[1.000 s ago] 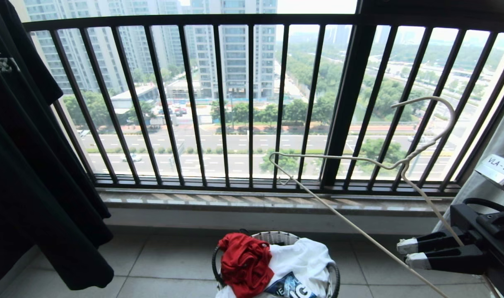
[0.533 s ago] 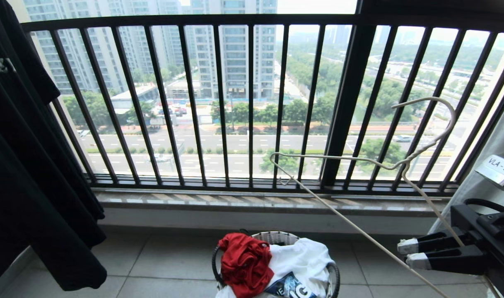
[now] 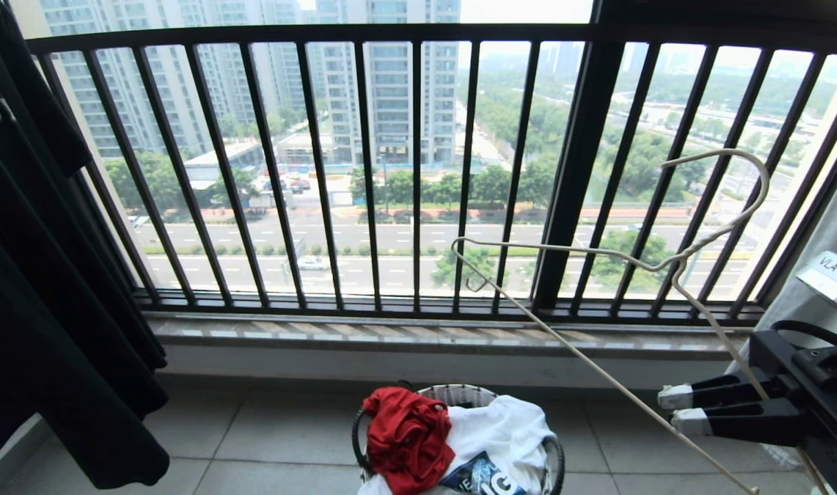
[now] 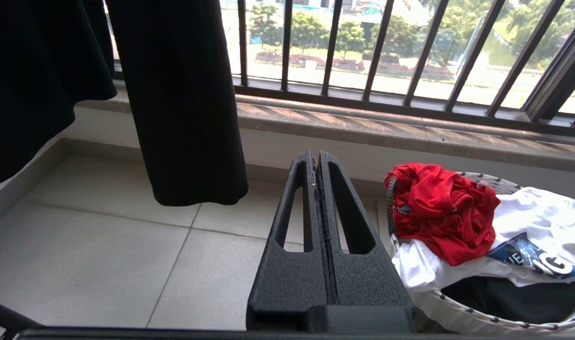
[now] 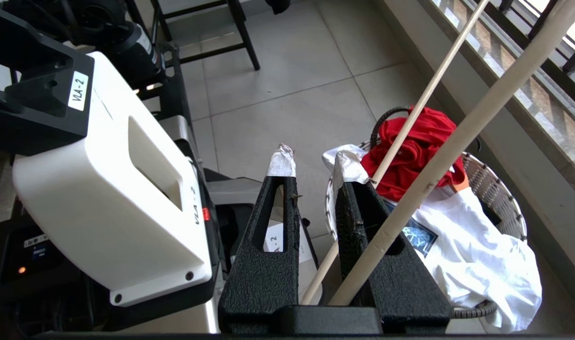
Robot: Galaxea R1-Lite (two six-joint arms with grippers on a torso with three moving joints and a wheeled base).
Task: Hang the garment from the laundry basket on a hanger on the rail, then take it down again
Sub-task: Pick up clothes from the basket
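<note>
Right gripper (image 3: 674, 409) is sitting low right in head view, narrowly parted fingers pinching the hanger (image 3: 655, 262) off the rail, which is out of frame; garment (image 3: 406, 436) is lying bunched in the laundry basket (image 3: 554, 455), so hanging isn't started. Left wrist view: left gripper (image 4: 317, 163) is idling fully closed, empty, near the basket. Right wrist view: hanger rods are hiding the exact contact.

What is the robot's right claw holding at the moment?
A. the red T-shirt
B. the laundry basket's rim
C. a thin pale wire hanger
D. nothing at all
C. The right claw is shut on the thin pale wire hanger, whose hook curves up in front of the window bars, while the red T-shirt lies crumpled in the laundry basket on the floor.
</note>
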